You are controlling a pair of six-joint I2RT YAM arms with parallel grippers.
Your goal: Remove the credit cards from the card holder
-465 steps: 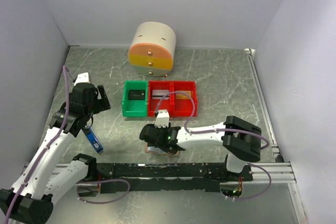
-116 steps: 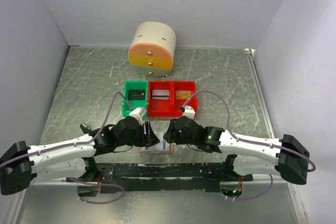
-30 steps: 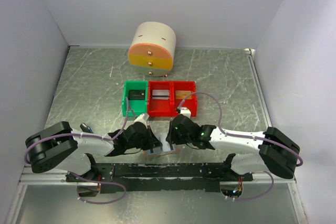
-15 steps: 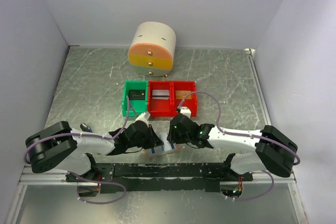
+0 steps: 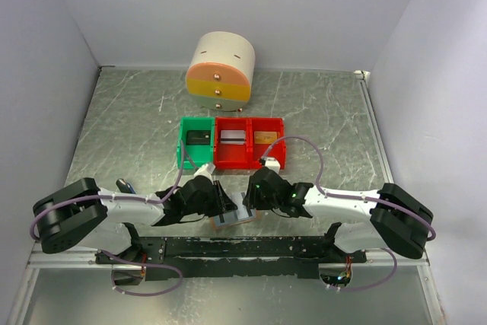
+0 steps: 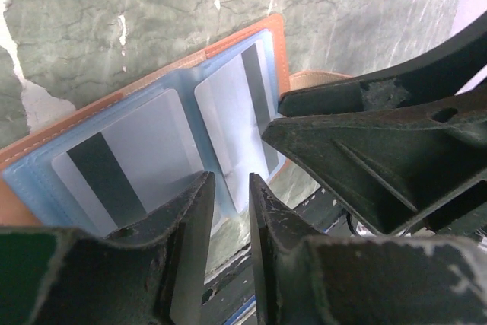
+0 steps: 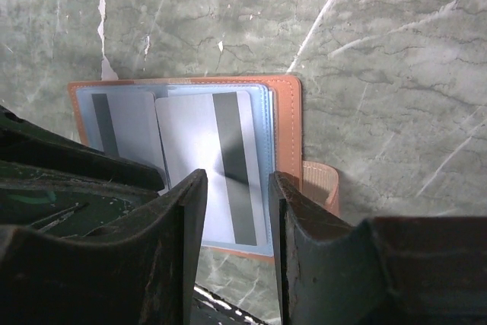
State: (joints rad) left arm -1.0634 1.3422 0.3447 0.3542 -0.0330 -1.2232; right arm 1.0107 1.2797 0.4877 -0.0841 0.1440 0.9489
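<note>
The card holder (image 5: 232,219) lies open and flat near the table's front edge, tan with pale blue pockets (image 7: 288,131). Two credit cards with dark stripes lie on its face, one (image 6: 125,165) at the left and one (image 6: 234,116) at the right, which the right wrist view also shows (image 7: 217,161). My left gripper (image 6: 230,184) hovers low over the holder's near edge, its jaws apart with part of the holder showing in the gap. My right gripper (image 7: 237,180) faces it from the other side, open above the striped card, nothing pinched.
Behind the holder stand a green bin (image 5: 196,159) and a red two-compartment bin (image 5: 249,159) with small items inside. A round cream-and-orange drawer unit (image 5: 221,70) sits further back. A blue-and-black stick (image 5: 125,186) lies left. The black rail (image 5: 228,247) runs along the front.
My left gripper's jaws are closing from wide open. My left arm has come across and down to join the right, which stays almost where it was over the holder.
</note>
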